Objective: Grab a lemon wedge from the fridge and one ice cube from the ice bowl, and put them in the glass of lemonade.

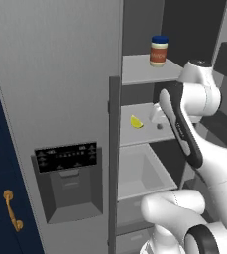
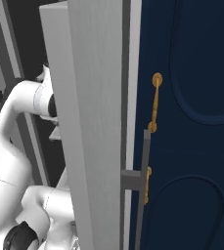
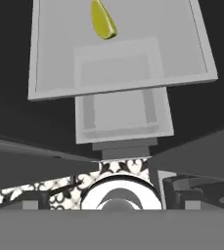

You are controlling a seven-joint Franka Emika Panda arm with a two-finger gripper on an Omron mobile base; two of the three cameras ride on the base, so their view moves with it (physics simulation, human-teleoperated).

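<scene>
The grey fridge (image 1: 60,74) has its right door swung open, and that door's edge (image 2: 94,122) fills the middle of the right base view. On the middle shelf (image 1: 144,136) lies the small yellow lemon wedge (image 1: 136,122). My gripper (image 1: 157,121) reaches into the fridge just right of the wedge, a little above the shelf, open and holding nothing. In the hand view the lemon wedge (image 3: 102,20) lies near the top on the pale shelf (image 3: 133,73). The ice bowl and the glass of lemonade are out of view.
A jar with a blue lid (image 1: 158,51) stands on the upper shelf. Below the wedge's shelf is a grey drawer (image 1: 142,173). The closed left door carries the dispenser panel (image 1: 68,158). Navy cabinets (image 2: 191,97) with gold handles (image 2: 155,102) flank the fridge.
</scene>
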